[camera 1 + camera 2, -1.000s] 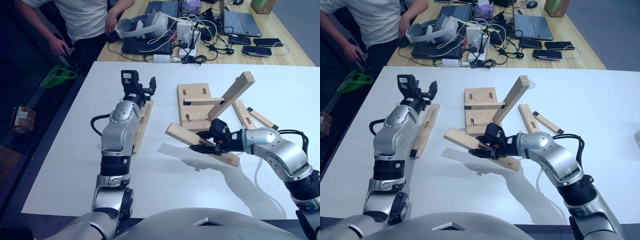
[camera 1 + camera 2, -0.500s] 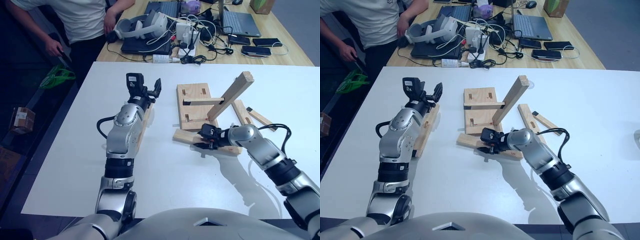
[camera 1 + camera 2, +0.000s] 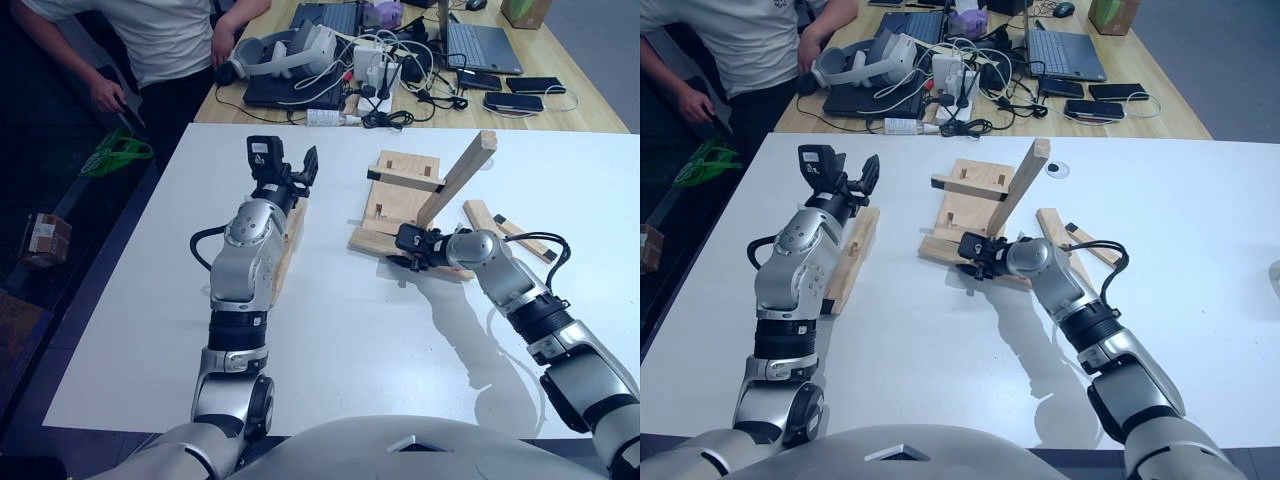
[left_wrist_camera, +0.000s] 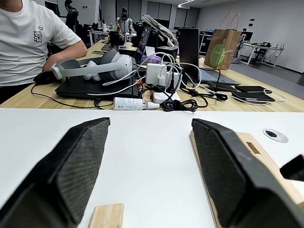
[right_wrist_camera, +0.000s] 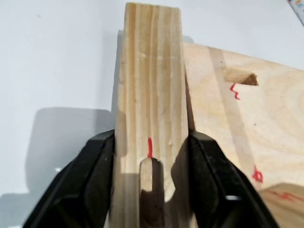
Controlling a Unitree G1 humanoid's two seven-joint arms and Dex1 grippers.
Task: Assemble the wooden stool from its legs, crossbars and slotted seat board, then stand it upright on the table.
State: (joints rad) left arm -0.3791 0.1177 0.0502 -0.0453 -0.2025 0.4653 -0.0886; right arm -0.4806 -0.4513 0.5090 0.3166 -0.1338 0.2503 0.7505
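Note:
The slotted seat board (image 3: 397,203) lies tilted near the table's middle, with one leg (image 3: 460,175) rising at a slant from it and a dark-ended crossbar (image 3: 404,177) across it. My right gripper (image 3: 411,250) is shut on another leg (image 5: 150,90), which lies against the board's near edge (image 5: 247,128); black fingers (image 5: 92,183) clamp both its sides. My left gripper (image 3: 284,166) hangs open over a third leg (image 3: 289,243) flat on the table, its pads (image 4: 71,166) wide apart with nothing between them.
A loose leg (image 3: 481,217) and a thin crossbar (image 3: 526,239) lie right of the board. A wooden desk (image 3: 585,105) behind the white table (image 3: 350,350) carries laptops, cables and a headset (image 3: 285,50). A person stands at the far left corner.
My right gripper carried its leg a short way from mid-table back against the seat board's near edge. The board with its slanted leg shifted away and tilted. The left gripper barely moved.

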